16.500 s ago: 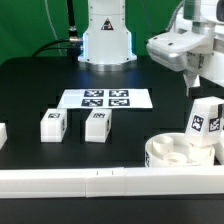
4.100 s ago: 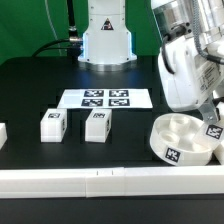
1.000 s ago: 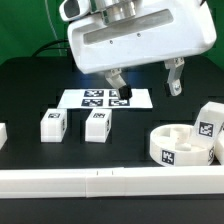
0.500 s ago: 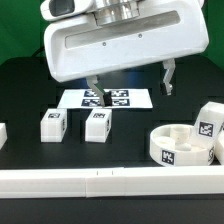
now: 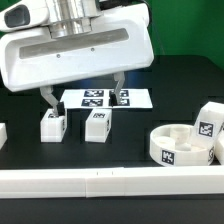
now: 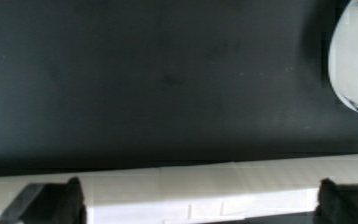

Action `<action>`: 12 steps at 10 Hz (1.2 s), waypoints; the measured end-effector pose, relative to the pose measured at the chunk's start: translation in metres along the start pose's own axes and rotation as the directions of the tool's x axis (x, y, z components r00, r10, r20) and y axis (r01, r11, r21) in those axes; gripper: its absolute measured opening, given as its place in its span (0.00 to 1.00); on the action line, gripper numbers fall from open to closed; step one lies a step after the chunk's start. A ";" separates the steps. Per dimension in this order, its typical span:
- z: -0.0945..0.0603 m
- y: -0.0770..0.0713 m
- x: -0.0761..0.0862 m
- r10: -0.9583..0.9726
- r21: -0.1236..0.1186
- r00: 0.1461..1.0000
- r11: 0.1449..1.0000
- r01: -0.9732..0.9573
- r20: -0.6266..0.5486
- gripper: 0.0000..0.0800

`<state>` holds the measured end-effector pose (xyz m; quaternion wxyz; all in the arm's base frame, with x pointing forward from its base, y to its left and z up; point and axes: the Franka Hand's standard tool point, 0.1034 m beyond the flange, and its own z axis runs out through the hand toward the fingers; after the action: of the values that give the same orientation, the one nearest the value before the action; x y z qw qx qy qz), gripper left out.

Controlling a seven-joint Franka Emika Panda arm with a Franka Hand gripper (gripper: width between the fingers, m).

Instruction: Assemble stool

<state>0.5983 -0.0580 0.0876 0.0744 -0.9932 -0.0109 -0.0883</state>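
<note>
The white ring-shaped seat (image 5: pixel 188 156) lies on the black table at the exterior view's right. One tagged leg block (image 5: pixel 207 122) stands upright at its far right side. Two more leg blocks (image 5: pixel 53 125) (image 5: pixel 97 125) stand side by side on the table left of centre. My gripper (image 5: pixel 82 97) hangs open just above and behind these two, one fingertip (image 5: pixel 47 101) over the left block; nothing is between the fingers. In the wrist view the gripper (image 6: pixel 197 200) frames bare table and rail. A blurred curved white shape (image 6: pixel 357 70) is likely the seat's rim.
The marker board (image 5: pixel 138 98) lies behind the two blocks, partly hidden by my hand. A long white rail (image 5: pixel 100 185) (image 6: pixel 194 188) runs along the table's front edge. A white piece (image 5: pixel 3 132) is cut off at the exterior view's left edge.
My open gripper has travelled toward the exterior view's left, from over the seat to above the two loose leg blocks. The seat has turned with its leg block; the two loose blocks have not moved.
</note>
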 end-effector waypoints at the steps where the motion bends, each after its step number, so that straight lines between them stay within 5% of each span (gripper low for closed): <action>1: 0.000 -0.001 0.000 -0.001 0.000 1.000 1.000 0.001 0.000 0.81; 3: 0.003 0.004 -0.004 0.024 0.004 1.000 1.000 -0.024 0.003 0.81; 4: 0.013 0.021 -0.019 0.118 0.013 0.993 0.993 -0.119 0.021 0.81; 7: 0.024 0.029 -0.049 0.233 -0.004 0.971 0.972 -0.234 0.050 0.81; 11: 0.024 0.015 -0.054 0.232 0.060 0.939 0.965 -0.255 0.253 0.81; 12: 0.021 0.014 -0.055 0.280 0.049 0.905 0.949 -0.311 0.321 0.81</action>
<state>0.5479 -0.0691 0.0548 0.1333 -0.9799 0.1239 0.0817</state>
